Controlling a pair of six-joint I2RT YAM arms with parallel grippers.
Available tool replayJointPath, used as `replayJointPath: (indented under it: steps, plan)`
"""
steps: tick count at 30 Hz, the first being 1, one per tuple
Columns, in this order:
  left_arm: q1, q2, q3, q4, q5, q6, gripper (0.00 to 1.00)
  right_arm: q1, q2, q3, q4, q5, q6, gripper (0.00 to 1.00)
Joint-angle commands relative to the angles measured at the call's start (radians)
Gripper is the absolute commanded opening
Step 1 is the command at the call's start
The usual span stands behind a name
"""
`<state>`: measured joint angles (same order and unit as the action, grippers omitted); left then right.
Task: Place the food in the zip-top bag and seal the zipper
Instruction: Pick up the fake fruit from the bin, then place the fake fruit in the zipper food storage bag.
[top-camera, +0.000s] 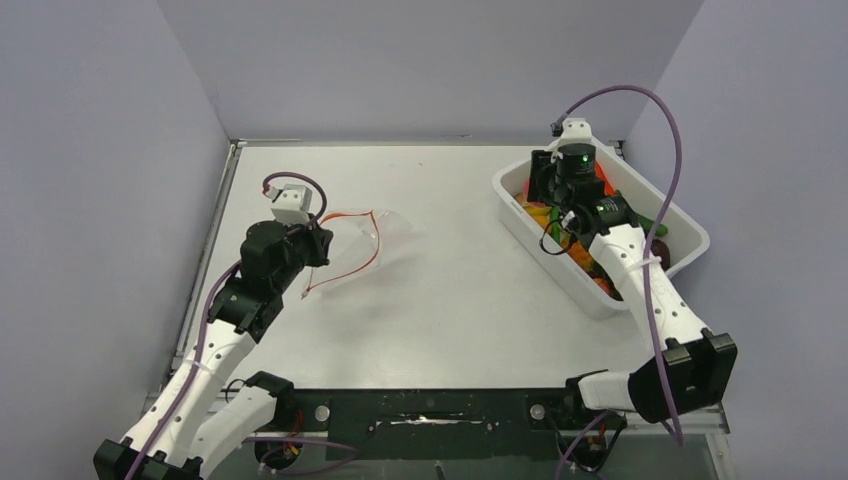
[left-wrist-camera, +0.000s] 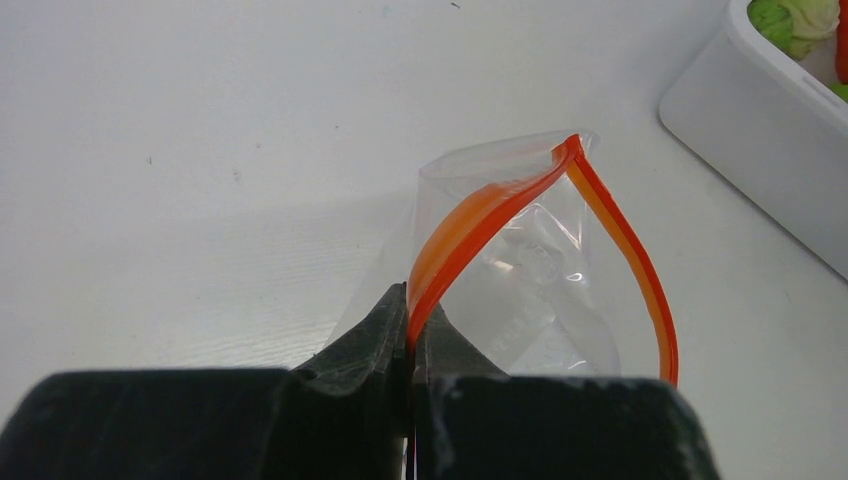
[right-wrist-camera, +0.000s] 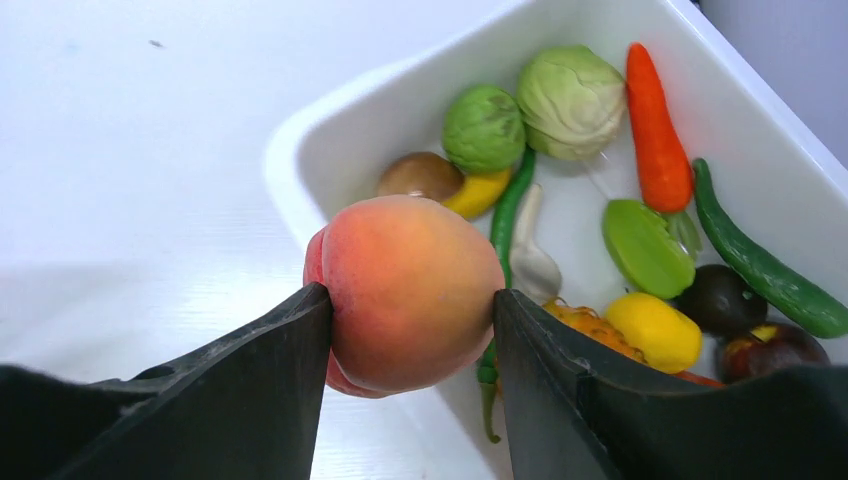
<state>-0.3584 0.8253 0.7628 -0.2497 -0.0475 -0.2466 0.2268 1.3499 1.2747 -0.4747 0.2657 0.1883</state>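
The clear zip-top bag (top-camera: 372, 243) lies left of the table's middle, its mouth spread open. My left gripper (top-camera: 318, 246) is shut on one side of the red-orange zipper (left-wrist-camera: 470, 225), with the strip pinched between the fingertips (left-wrist-camera: 385, 330). The other zipper side (left-wrist-camera: 640, 270) bows away, and the bag (left-wrist-camera: 530, 275) looks empty. My right gripper (right-wrist-camera: 410, 300) is shut on a peach (right-wrist-camera: 410, 290), held above the near wall of the white tub (right-wrist-camera: 330, 130). In the tub lie a green ball (right-wrist-camera: 483, 128), a red carrot (right-wrist-camera: 655, 125) and an orange bumpy fruit (right-wrist-camera: 590, 325).
The white tub (top-camera: 640, 275) stands at the right with the right gripper (top-camera: 548, 190) over its left end. It also holds a cabbage (right-wrist-camera: 570, 100), a cucumber (right-wrist-camera: 760, 260), a yellow fruit (right-wrist-camera: 655, 330) and dark fruits. The tub's corner shows in the left wrist view (left-wrist-camera: 760, 110).
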Motion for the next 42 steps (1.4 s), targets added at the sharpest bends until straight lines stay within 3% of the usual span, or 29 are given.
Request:
replayJointPath:
  steps: [1, 11, 21, 30, 34, 38, 42]
  plan:
    - [-0.001, 0.015, 0.050, 0.057, 0.013, -0.038, 0.00, 0.075, -0.128, -0.002, 0.051, -0.038, 0.052, 0.33]
    - [-0.001, 0.077, 0.089, 0.089, 0.082, -0.109, 0.00, 0.342, -0.235, -0.090, 0.301, -0.225, 0.220, 0.32]
    - [-0.001, 0.099, 0.098, 0.107, 0.127, -0.154, 0.00, 0.598, -0.114, -0.056, 0.508, -0.249, 0.297, 0.32]
    - [-0.001, 0.090, 0.124, 0.095, 0.180, -0.183, 0.00, 0.693, 0.020, -0.009, 0.512, -0.228, 0.301, 0.35]
    - [-0.001, 0.078, 0.134, 0.094, 0.179, -0.195, 0.00, 0.704, 0.072, 0.025, 0.458, -0.231, 0.298, 0.42]
    - [-0.001, 0.076, 0.131, 0.093, 0.169, -0.195, 0.00, 0.714, 0.103, 0.082, 0.382, -0.239, 0.281, 0.61]
    - [-0.001, 0.080, 0.122, 0.092, 0.152, -0.194, 0.00, 0.715, 0.078, 0.078, 0.364, -0.217, 0.298, 0.68]
